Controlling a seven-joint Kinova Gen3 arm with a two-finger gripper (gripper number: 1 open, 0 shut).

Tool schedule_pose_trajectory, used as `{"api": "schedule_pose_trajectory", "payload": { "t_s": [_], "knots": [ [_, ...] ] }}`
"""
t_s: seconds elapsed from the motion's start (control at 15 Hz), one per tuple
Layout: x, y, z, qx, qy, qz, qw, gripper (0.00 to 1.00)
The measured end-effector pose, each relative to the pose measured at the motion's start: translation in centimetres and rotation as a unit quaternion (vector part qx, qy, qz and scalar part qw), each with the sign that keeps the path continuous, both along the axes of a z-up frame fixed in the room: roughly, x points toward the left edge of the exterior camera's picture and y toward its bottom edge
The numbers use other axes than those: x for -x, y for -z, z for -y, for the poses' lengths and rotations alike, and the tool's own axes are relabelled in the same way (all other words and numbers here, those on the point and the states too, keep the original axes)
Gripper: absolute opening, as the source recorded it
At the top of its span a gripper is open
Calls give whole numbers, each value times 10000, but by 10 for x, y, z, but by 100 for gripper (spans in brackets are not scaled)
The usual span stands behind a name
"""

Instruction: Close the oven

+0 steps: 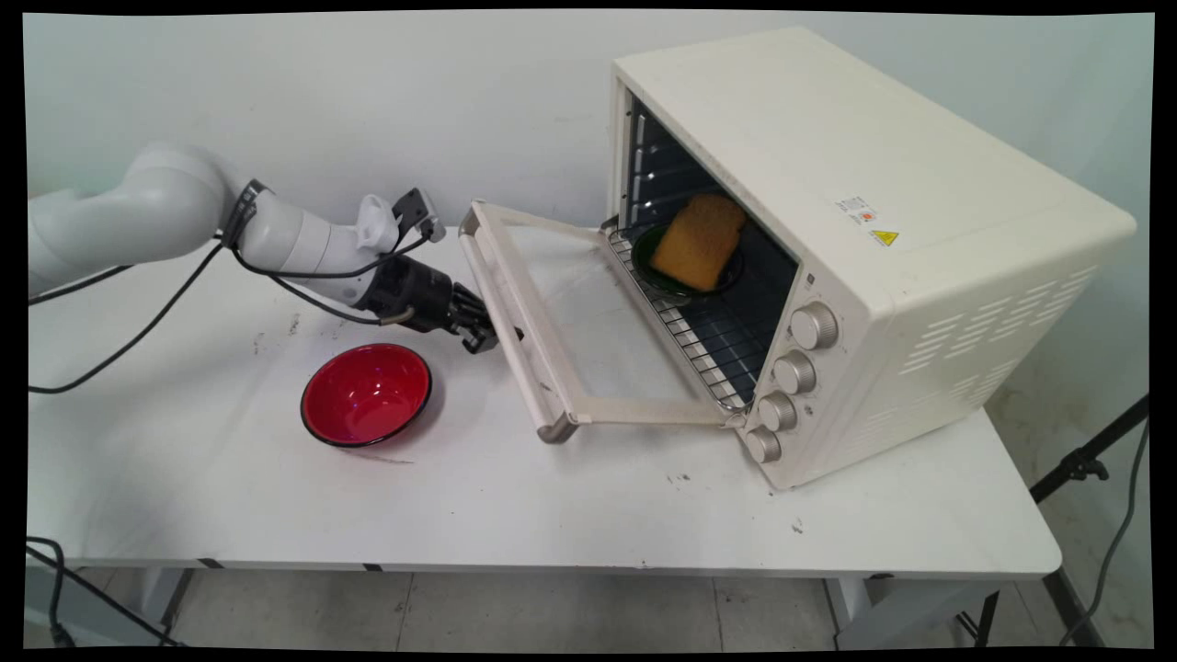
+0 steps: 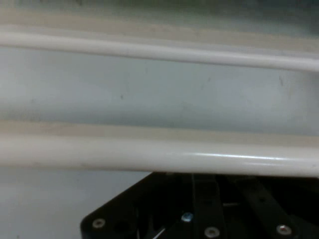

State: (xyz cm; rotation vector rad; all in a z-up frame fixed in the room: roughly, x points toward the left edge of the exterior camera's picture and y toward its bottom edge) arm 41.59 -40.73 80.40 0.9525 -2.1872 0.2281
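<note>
My black gripper (image 1: pixel 501 336) is pressed against the handle bar (image 1: pixel 511 324) of the cream toaster oven's (image 1: pixel 919 230) door (image 1: pixel 588 313), which hangs partly open at a slant. In the hand view the pale handle bar (image 2: pixel 159 154) runs straight across, just above the black linkage (image 2: pixel 209 209), with the door's glass (image 2: pixel 159 94) behind it. Inside the oven a slice of toast (image 1: pixel 701 241) leans on a dark green plate (image 1: pixel 655 276) on the wire rack (image 1: pixel 708 345). A red bowl (image 1: pixel 366 393) stands empty on the table, just below and left of the gripper.
The oven takes up the right half of the white table (image 1: pixel 552 515), with several knobs (image 1: pixel 795 372) down its front. Black cables (image 1: pixel 138 336) trail from the arm across the table's left side. A wall stands close behind.
</note>
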Motion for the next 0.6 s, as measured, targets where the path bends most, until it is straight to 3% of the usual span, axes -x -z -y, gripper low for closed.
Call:
{"api": "schedule_pose_trajectory", "payload": {
  "t_s": [0.6],
  "knots": [
    [3, -54, 18, 169, -107, -265, 9994, 0]
  ]
}}
